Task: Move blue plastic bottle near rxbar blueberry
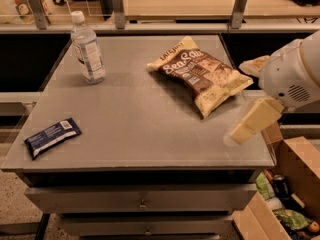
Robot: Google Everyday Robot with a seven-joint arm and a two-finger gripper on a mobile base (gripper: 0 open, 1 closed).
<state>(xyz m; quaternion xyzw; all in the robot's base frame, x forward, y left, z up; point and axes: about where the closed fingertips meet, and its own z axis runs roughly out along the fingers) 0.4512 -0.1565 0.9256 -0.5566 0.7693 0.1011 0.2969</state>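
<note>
Grey metal surface (145, 134) with drawers below, seen from its near side. A white robot arm enters from the right edge. Its hand (240, 101) hovers over the near right corner of the surface, released, with the two cream fingers (255, 119) apart and nothing between them.

A cardboard box (300, 164) of odds and ends sits on the floor at the near right. A brown-and-yellow chip bag (200, 74) lies flat right of centre, just beside the hand.

The water bottle (87, 49) stands upright on the far left, white cap on, untouched. The dark blue snack bar (52, 136) lies flat at the near left edge, well apart from the bottle.

By this layout the task is at its very beginning and no step is done. Left to do: cross to the far left, grasp the bottle, carry it nearer, and set it down beside the bar.
</note>
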